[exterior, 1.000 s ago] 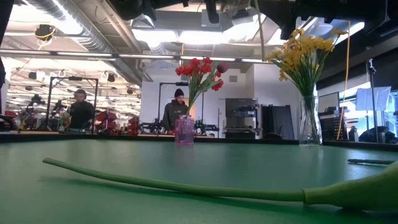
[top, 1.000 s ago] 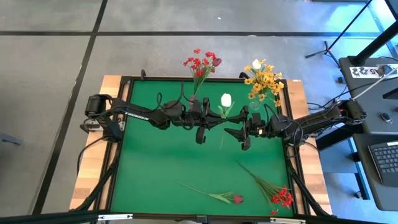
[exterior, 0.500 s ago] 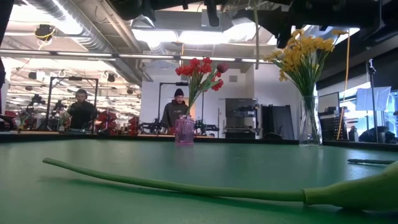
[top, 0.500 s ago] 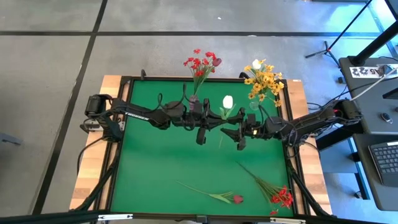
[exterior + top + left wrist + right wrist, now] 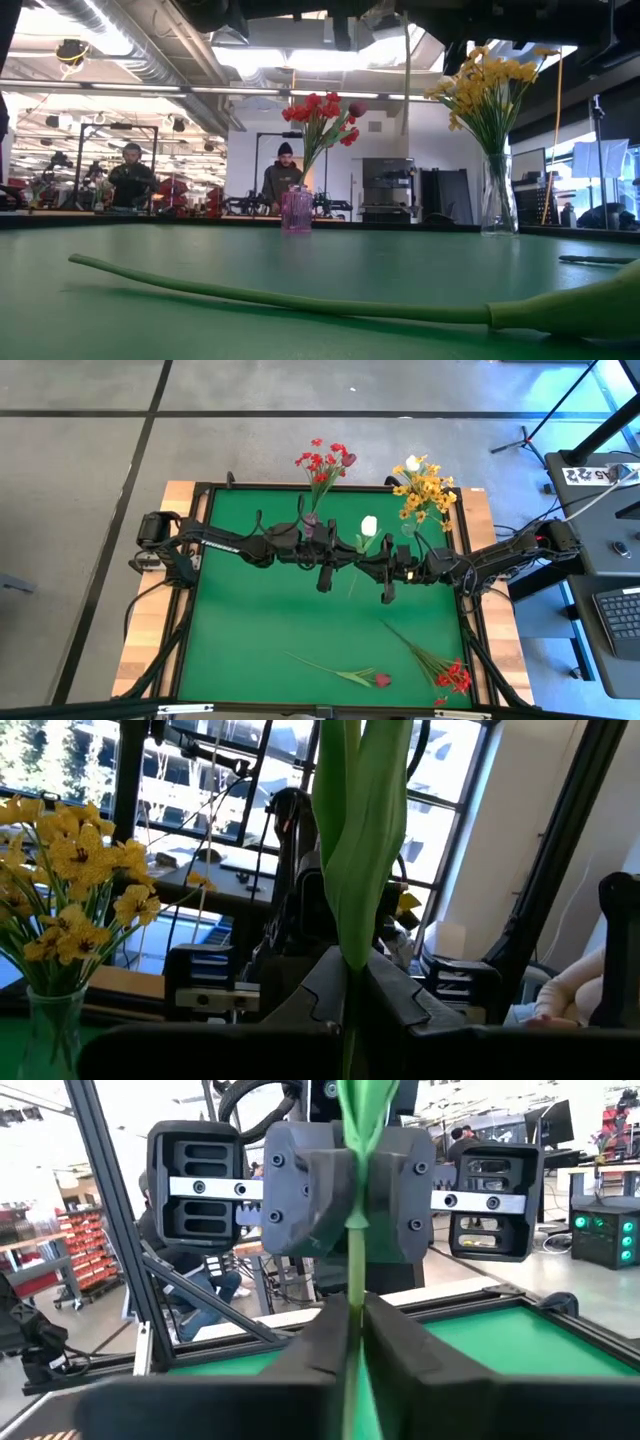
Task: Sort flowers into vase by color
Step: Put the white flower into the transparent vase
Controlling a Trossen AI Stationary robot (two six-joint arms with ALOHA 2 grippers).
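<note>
You saw a flat, matt green mat point(image 5: 260, 620) on a pale wooden table point(image 5: 145, 650). The clear vase point(image 5: 497, 195) looked like shiny glass. The left gripper point(image 5: 350, 1180) was dull dark plastic with small metal screws.

A robotics lab or workshop: the green-topped counter point(image 5: 260, 620) sits in a black frame on a bare grey concrete floor point(image 5: 80, 480), with a keyboard point(image 5: 620, 615) on a desk beside it. Beyond it, exposed silver ducts point(image 5: 120, 40) run under the ceiling, people point(image 5: 283, 180) stand at cluttered benches, and red parts bins point(image 5: 75, 1240) fill shelving.
</note>
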